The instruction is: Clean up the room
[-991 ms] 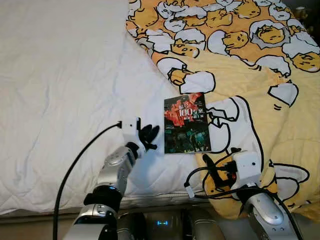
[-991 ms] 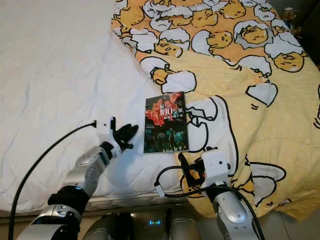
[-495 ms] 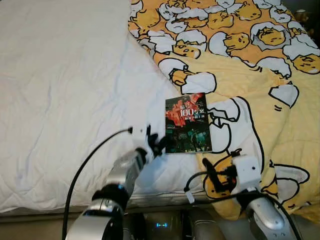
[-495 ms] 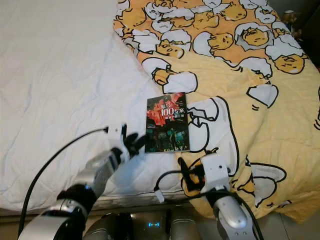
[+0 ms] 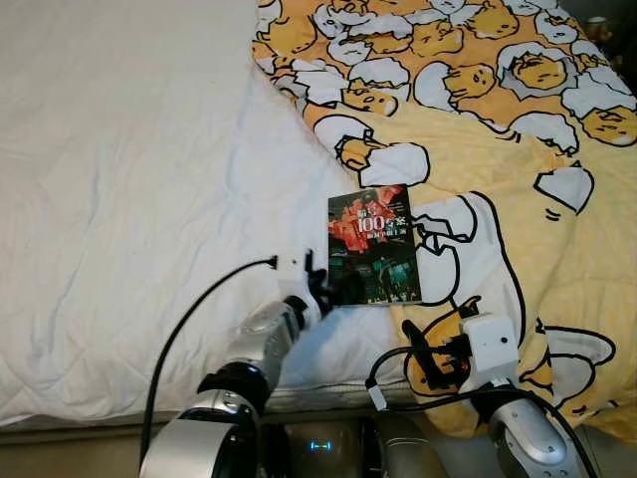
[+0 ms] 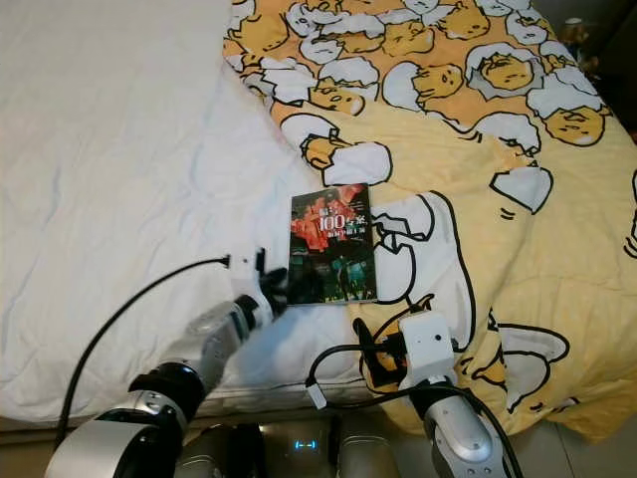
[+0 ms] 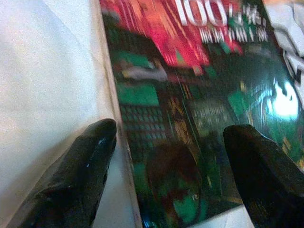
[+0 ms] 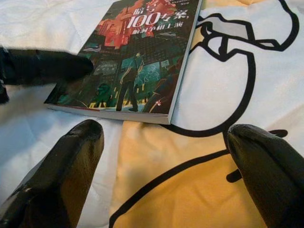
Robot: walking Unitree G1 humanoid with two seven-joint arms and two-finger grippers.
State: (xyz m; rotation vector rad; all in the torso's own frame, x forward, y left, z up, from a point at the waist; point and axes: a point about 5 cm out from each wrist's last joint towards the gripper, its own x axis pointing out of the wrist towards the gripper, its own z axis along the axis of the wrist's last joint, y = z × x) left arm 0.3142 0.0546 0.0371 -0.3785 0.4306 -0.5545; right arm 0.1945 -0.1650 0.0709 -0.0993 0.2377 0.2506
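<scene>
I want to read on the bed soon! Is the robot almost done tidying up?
Not yet, it looks early. The book still lies flat on the bed, half on the yellow blanket. In hand: the left gripper is at the book's near corner, jaws open, not gripping. The right gripper waits open close by. Lifting and putting the book away is left.

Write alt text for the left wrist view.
A book with a red and green cover lies on a white sheet, with the left end effector open, its two black fingers straddling the book's near corner.
</scene>
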